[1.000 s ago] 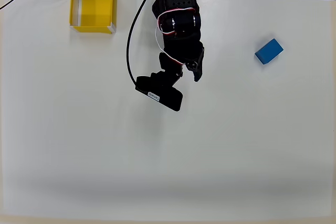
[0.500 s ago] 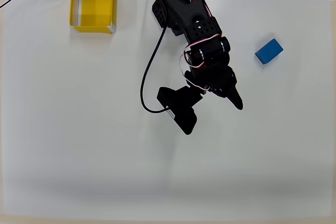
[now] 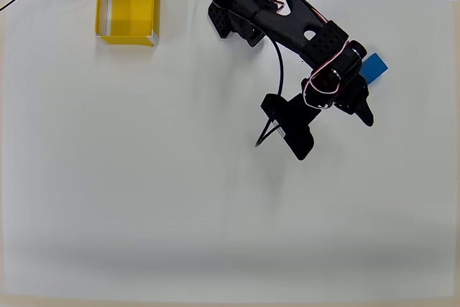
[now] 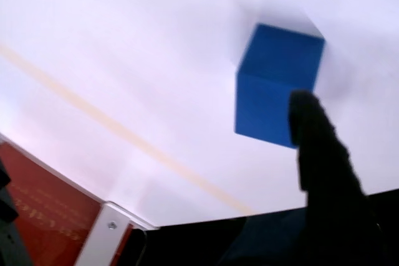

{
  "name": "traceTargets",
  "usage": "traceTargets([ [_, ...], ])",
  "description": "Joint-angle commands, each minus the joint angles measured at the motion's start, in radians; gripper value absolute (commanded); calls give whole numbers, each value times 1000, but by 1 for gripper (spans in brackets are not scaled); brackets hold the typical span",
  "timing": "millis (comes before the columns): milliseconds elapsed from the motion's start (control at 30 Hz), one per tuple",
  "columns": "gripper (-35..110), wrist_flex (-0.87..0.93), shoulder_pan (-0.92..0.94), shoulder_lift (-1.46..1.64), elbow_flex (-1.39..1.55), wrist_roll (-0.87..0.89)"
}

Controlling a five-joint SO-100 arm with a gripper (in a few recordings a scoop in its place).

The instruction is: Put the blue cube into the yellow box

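Observation:
The blue cube (image 3: 376,67) lies on the white table at the right, its left part hidden under the black arm. My gripper (image 3: 366,115) hangs just in front of it and is wide open, though only a single tapered tip shows, holding nothing. In the wrist view the blue cube (image 4: 274,85) fills the upper right, and one dark finger (image 4: 321,154) rises in front of its lower right corner. The yellow box (image 3: 126,12) stands open-topped at the far left back corner, far from the gripper.
The arm's base (image 3: 237,5) sits at the back middle edge of the table (image 3: 144,192). The black wrist camera block (image 3: 289,126) with its cable juts left of the gripper. A red-brown panel (image 4: 43,210) shows at the lower left of the wrist view.
The arm has swung from the table's middle to the right, bringing the gripper up to the blue cube. Cube and box have not moved.

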Motion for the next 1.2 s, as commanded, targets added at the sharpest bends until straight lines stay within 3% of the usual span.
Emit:
traceTargets([
  [0,51,15,-87,3,-109,32],
  [567,53,-11,-374,-284,-222,196],
  [1167,59,-41,-430,-456,-278,295],
])
